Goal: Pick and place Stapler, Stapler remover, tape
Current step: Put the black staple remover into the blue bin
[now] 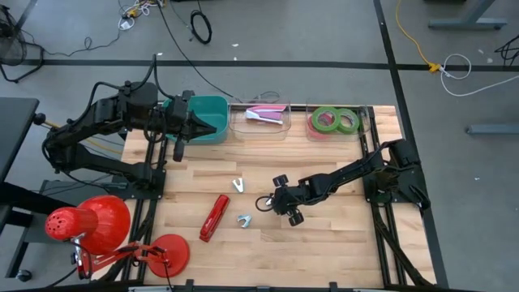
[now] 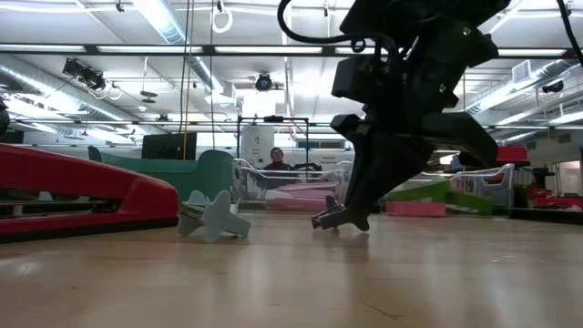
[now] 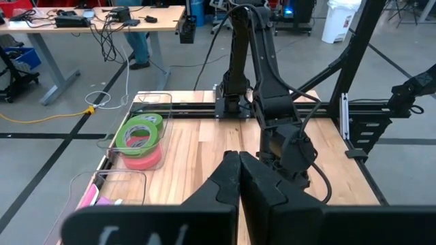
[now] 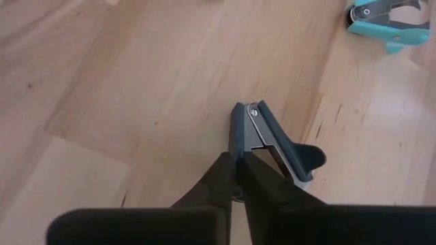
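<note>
The right tool (image 4: 235, 173) was clamped on a dark grey claw-shaped staple remover (image 4: 276, 146), low on the wooden tabletop (image 1: 324, 227) for lifting. The left tool (image 1: 188, 123), fingers together, waited above the far-left teal bin (image 1: 212, 118).

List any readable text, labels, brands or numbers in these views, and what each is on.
None readable in any view.
Red stapler: no legible marking.
Dark staple remover at the right gripper: bare metal and plastic, no label.
Teal staple remover: no print visible.
Green tape rolls in the clear bin: no lettering visible.
Room background in the low view: nothing there can be read.
</note>
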Robot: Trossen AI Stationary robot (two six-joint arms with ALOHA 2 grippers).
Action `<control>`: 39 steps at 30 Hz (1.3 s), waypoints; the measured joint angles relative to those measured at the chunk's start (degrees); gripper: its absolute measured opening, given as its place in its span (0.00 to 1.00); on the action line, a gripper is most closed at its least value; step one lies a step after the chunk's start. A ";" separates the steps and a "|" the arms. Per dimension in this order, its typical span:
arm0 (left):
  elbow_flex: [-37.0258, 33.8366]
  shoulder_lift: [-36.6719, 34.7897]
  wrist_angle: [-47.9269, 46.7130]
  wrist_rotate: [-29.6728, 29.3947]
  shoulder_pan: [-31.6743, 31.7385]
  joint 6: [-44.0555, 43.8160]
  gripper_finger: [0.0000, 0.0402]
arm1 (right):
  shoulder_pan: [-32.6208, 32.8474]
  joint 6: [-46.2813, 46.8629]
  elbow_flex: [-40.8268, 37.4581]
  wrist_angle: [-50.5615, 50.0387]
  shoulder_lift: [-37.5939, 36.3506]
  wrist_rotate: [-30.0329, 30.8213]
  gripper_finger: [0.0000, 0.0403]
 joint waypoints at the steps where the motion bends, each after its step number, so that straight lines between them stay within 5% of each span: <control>1: 0.00 0.00 0.02 0.00 0.00 0.00 0.02 | 0.00 0.00 0.00 0.02 -0.02 0.07 0.05; 17: 0.00 0.00 -0.01 0.00 0.00 0.00 0.02 | -0.01 0.02 -0.02 -0.44 -1.68 0.79 0.03; 39: 0.00 0.00 0.25 0.00 0.02 0.00 0.02 | -3.32 -0.05 -0.04 3.48 -26.78 8.20 0.03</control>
